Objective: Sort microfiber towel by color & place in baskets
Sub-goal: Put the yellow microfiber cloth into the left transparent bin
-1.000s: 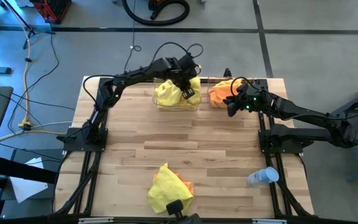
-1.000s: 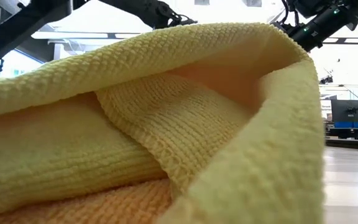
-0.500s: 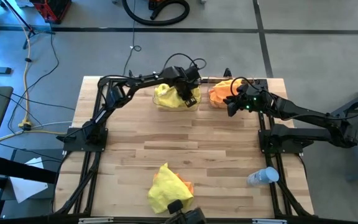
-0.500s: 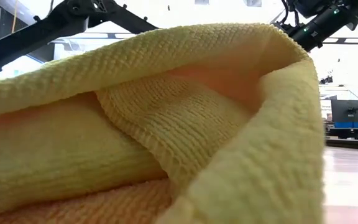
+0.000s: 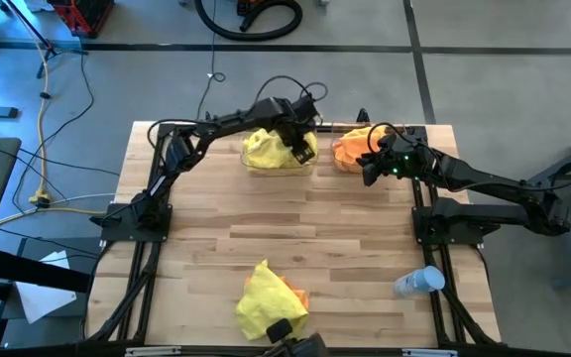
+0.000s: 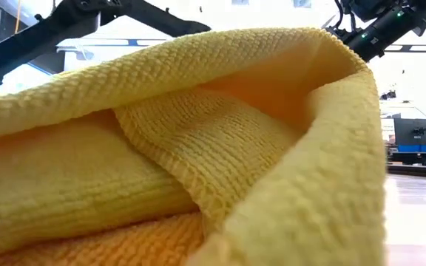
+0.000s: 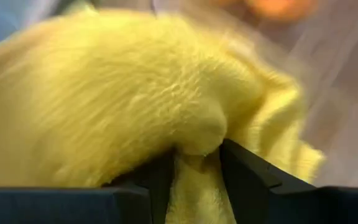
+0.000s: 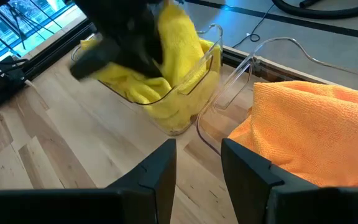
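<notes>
At the table's far edge stand two clear baskets. The left basket [image 8: 205, 73] holds a bunched yellow towel [image 5: 271, 151]; the right basket [image 8: 246, 70] holds an orange towel [image 5: 350, 149]. My left gripper [image 5: 302, 149] points down into the left basket, its fingers apart in the yellow cloth [image 7: 135, 93]. Just near of the orange towel, my right gripper [image 5: 370, 171] hovers open and holds nothing. Another yellow towel [image 5: 266, 302] lies heaped on an orange one [image 5: 301, 296] at the near edge, filling the low view [image 6: 161, 148]. My left gripper comes at the yellow towel in the left basket from above. A fold of the cloth [image 7: 197, 134] sits between its two parted fingers [image 7: 244, 171] and touches their inner sides. The towel rests bunched in the basket, slack.
A small clear plastic bottle [image 5: 419, 283] lies on its side near the table's right near corner. The wooden tabletop [image 5: 295, 228] between the baskets and the near heap is bare. Dark frame rails [image 5: 147, 213] run along both sides.
My left gripper has gone down into the left basket with the yellow towel. The towel, which stood higher over the basket's rim, now sits lower and bunched inside it.
</notes>
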Action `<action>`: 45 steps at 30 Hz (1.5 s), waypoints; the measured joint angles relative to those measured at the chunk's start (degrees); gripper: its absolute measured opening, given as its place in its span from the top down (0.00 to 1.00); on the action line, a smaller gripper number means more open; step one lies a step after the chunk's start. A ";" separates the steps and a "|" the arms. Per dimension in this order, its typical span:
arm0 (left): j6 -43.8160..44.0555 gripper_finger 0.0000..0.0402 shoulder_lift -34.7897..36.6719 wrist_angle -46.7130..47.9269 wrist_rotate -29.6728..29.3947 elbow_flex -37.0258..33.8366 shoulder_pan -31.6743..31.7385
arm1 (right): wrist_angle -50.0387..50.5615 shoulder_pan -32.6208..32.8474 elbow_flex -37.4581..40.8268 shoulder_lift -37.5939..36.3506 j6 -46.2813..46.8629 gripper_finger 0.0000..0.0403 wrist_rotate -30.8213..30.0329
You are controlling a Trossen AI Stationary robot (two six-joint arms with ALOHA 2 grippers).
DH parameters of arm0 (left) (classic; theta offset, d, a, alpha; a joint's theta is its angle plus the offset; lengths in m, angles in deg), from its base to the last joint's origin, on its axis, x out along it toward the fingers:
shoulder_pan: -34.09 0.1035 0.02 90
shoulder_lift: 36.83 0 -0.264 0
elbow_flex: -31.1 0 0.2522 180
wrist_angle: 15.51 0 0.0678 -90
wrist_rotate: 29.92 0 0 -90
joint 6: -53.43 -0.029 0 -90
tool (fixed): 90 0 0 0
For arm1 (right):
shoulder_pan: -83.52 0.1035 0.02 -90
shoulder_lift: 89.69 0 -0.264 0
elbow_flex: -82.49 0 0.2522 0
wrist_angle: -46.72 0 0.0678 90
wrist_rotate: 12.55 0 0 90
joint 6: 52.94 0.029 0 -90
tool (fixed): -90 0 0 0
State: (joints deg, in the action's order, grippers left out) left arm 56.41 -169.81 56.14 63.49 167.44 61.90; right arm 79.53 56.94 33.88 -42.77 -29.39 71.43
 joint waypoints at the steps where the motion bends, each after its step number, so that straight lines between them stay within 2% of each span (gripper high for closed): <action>1: 0.34 0.69 0.79 0.34 -0.13 0.76 0.00 | 0.00 0.02 0.00 0.00 0.00 0.70 0.00; 10: 6.59 0.69 8.00 2.98 -6.43 2.11 -0.09 | 0.00 0.02 0.00 0.00 -0.01 0.70 0.00; 16: 14.97 0.69 8.50 8.13 -10.05 1.28 0.37 | 0.00 0.00 0.00 0.00 -0.02 0.70 -0.04; 20: 18.26 0.69 7.75 8.09 -10.15 -3.63 0.88 | 0.00 -0.01 0.00 0.00 -0.01 0.70 -0.04; 29: 21.03 0.69 6.38 -4.06 -6.28 -18.35 1.84 | 0.00 -0.02 0.00 0.00 -0.02 0.70 -0.08; 32: 21.01 0.69 6.53 -6.95 -6.30 -20.89 1.81 | 0.00 -0.03 0.00 0.00 -0.02 0.70 -0.13; 40: 20.94 0.69 7.65 -5.77 -5.34 -19.48 1.75 | -0.01 -0.03 0.00 0.00 -0.01 0.70 -0.13; 45: 20.89 0.69 8.19 0.61 -5.40 -13.94 1.64 | 0.00 -0.03 0.00 0.00 -0.03 0.70 -0.13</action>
State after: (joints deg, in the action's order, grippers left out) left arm 77.30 -161.62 56.75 58.09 153.50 63.54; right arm 79.53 56.91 33.88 -42.77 -29.42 71.30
